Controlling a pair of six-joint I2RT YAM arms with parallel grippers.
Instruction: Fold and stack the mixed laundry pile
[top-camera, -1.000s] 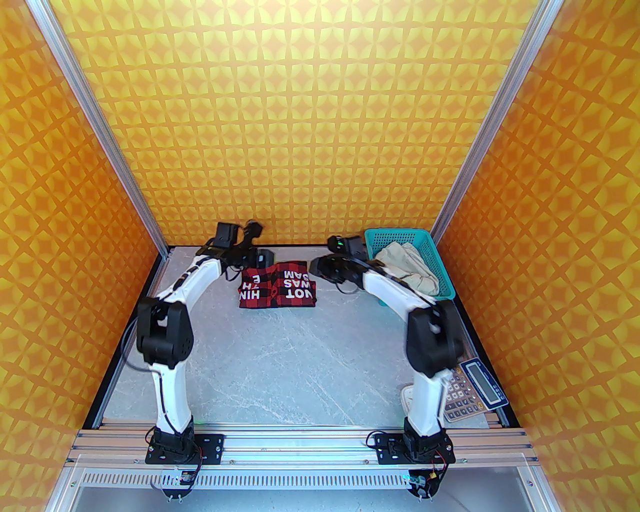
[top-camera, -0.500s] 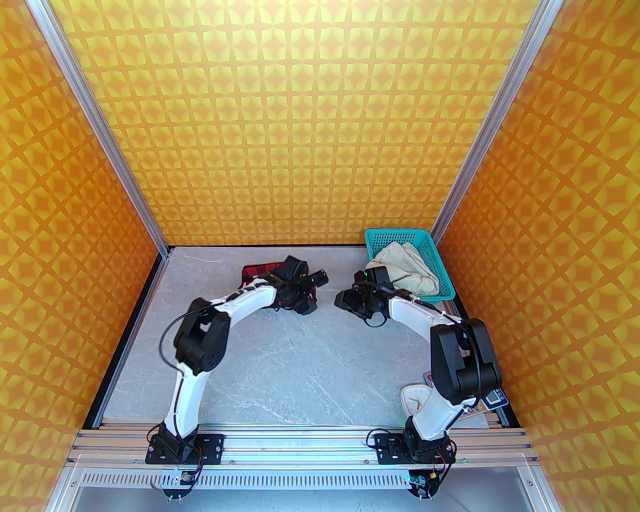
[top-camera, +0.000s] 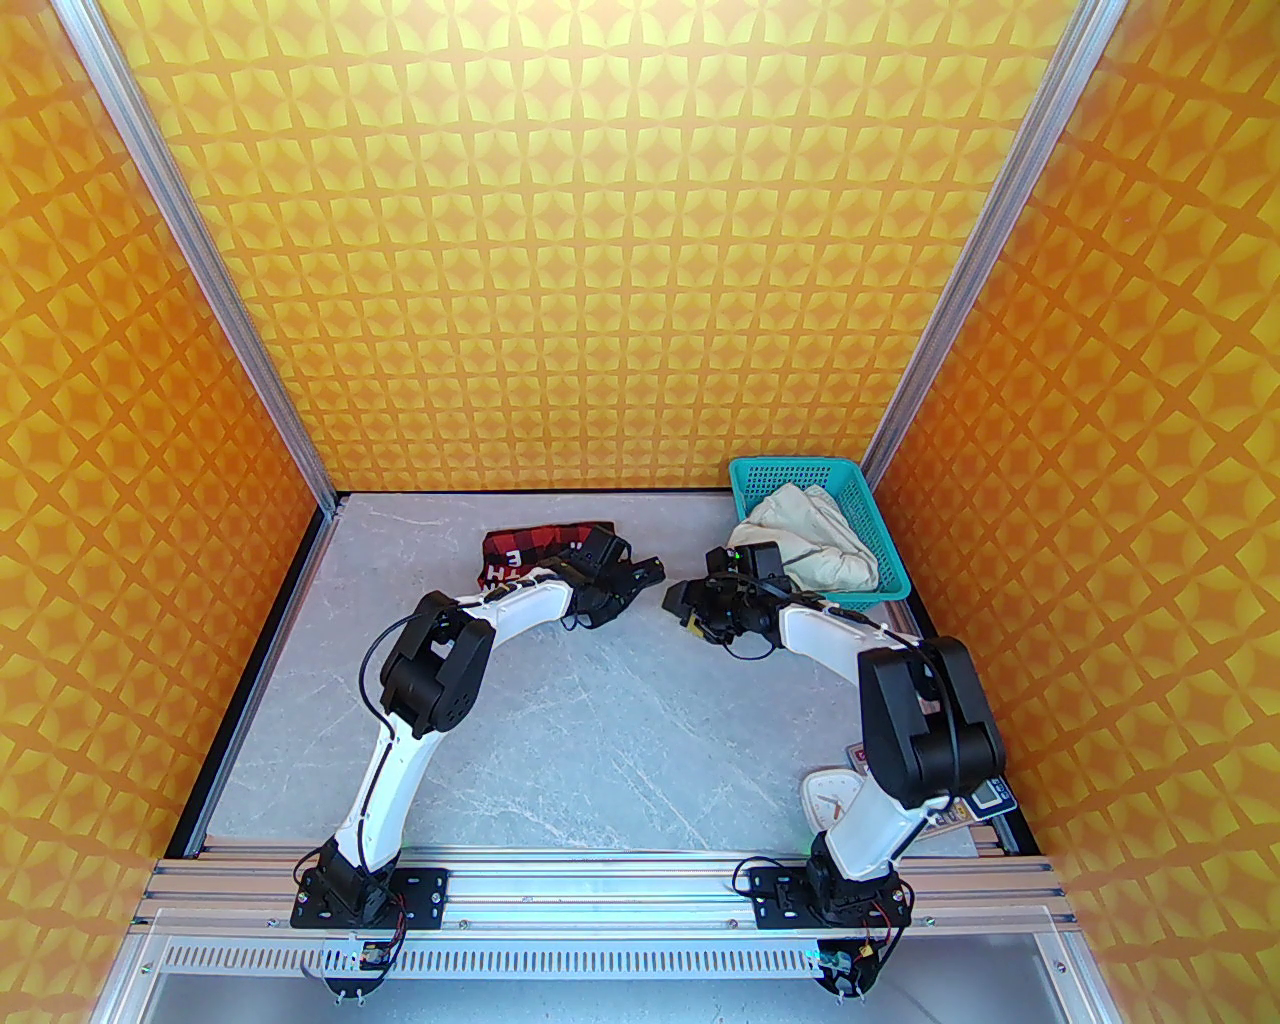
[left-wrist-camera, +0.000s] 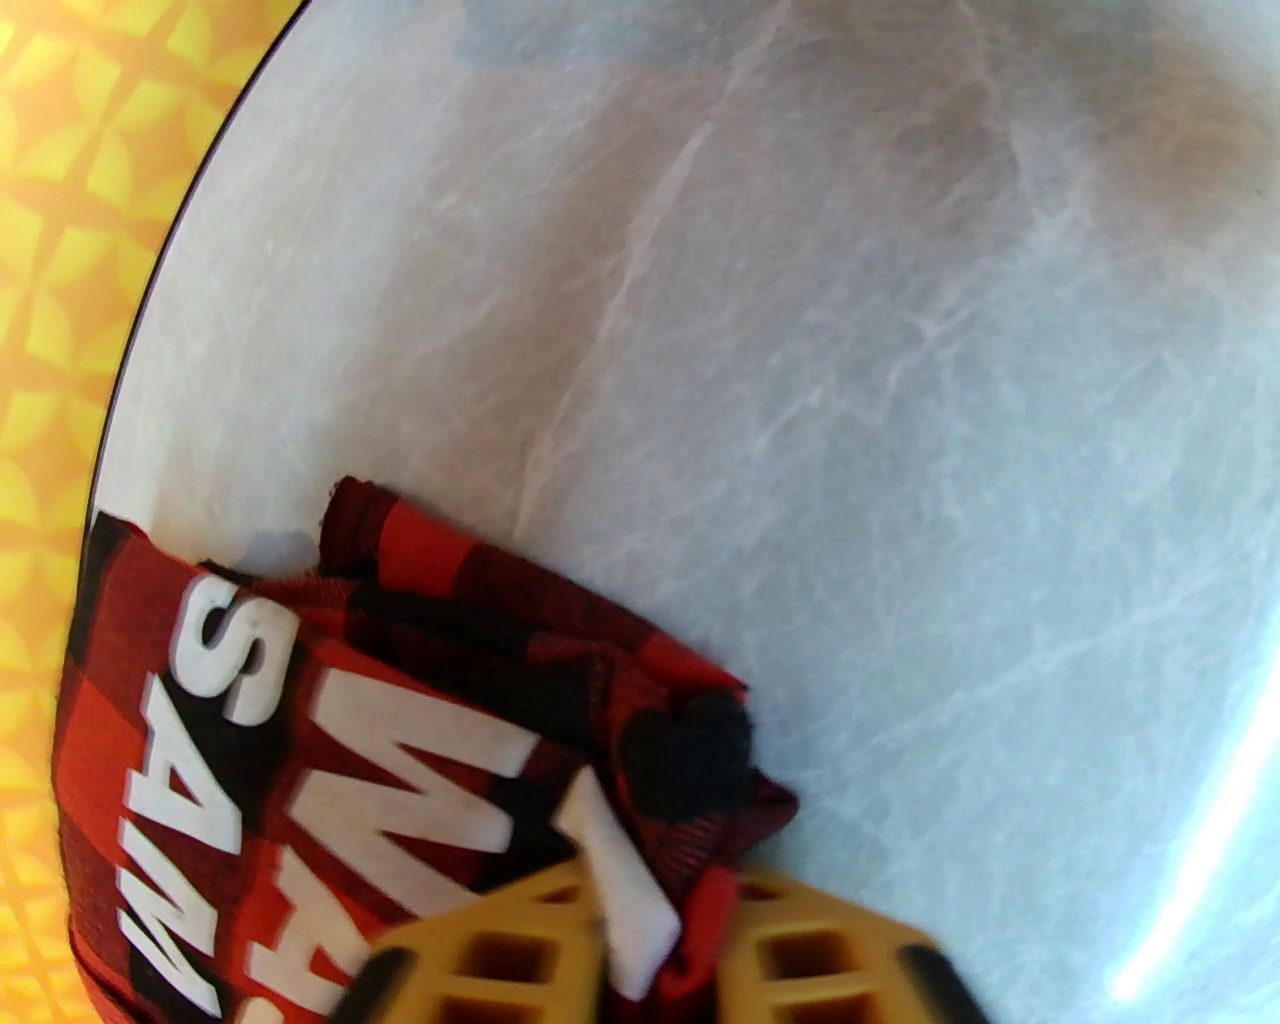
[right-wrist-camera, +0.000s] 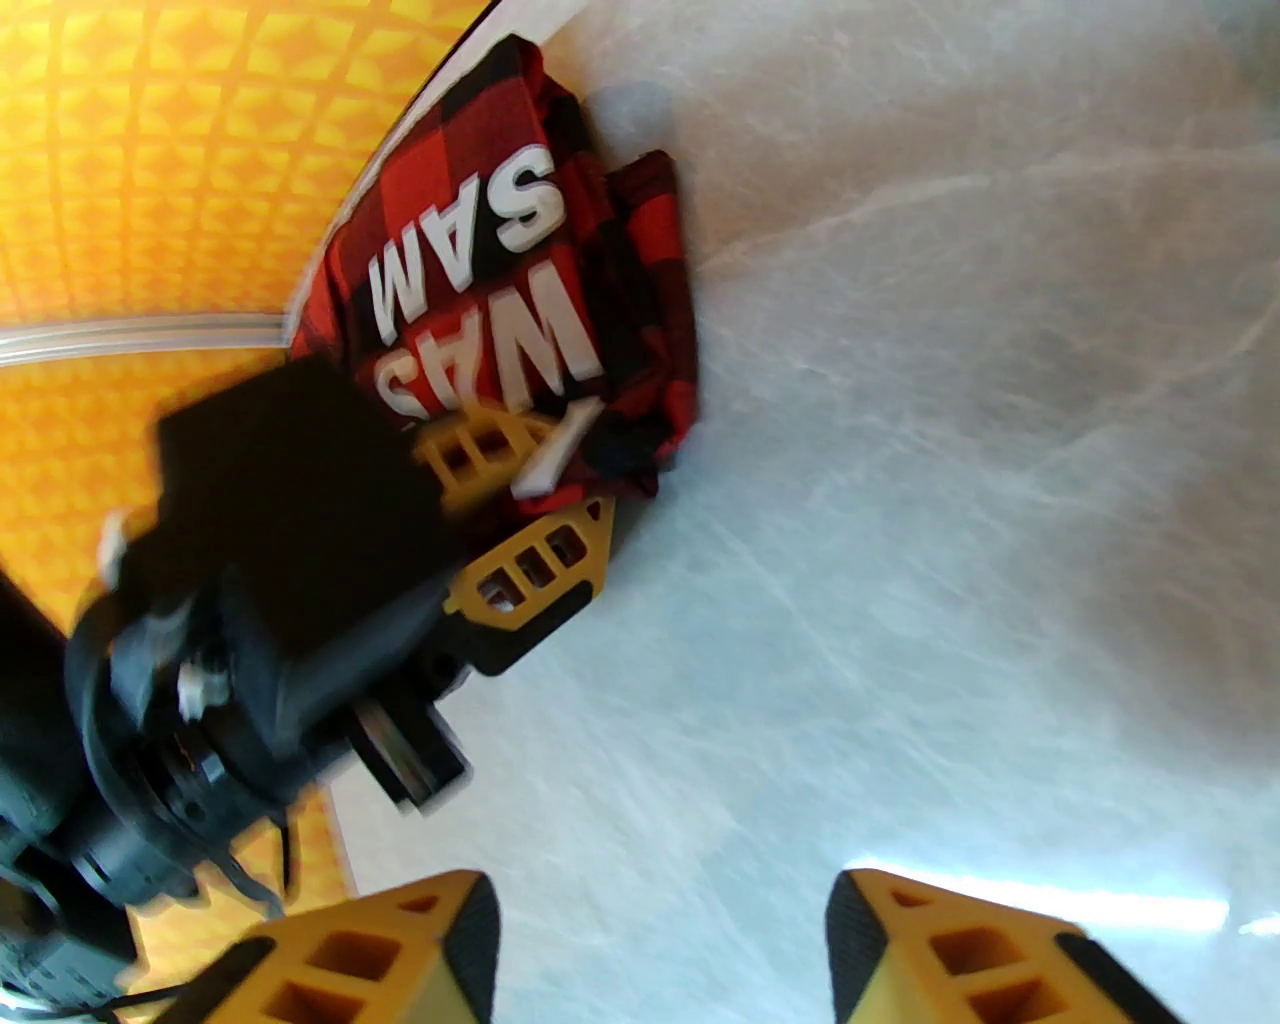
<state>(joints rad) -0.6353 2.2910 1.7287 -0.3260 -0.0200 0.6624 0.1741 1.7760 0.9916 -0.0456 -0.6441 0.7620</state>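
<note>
The red-and-black checked shirt (top-camera: 535, 548) lies folded at the back of the table, white letters facing up. My left gripper (top-camera: 612, 590) is shut on its near right corner. The left wrist view shows that corner of the shirt (left-wrist-camera: 300, 740) pinched between the yellow fingers (left-wrist-camera: 500, 950). My right gripper (top-camera: 685, 605) hovers open just right of it, over bare table. In the right wrist view its fingers (right-wrist-camera: 440, 950) stand wide apart, with the left gripper (right-wrist-camera: 530, 500) and shirt (right-wrist-camera: 500, 250) ahead. The cream trousers (top-camera: 815, 545) sit crumpled in the teal basket (top-camera: 790, 467).
The basket stands in the back right corner. A calculator (top-camera: 990, 795) and a white round clock-like item (top-camera: 830, 795) lie at the near right, partly under my right arm. Orange patterned walls close in three sides.
My left arm swung from the shirt's far left side to its near right corner and closed on it. My right arm drew back from the shirt and its jaws widened.
</note>
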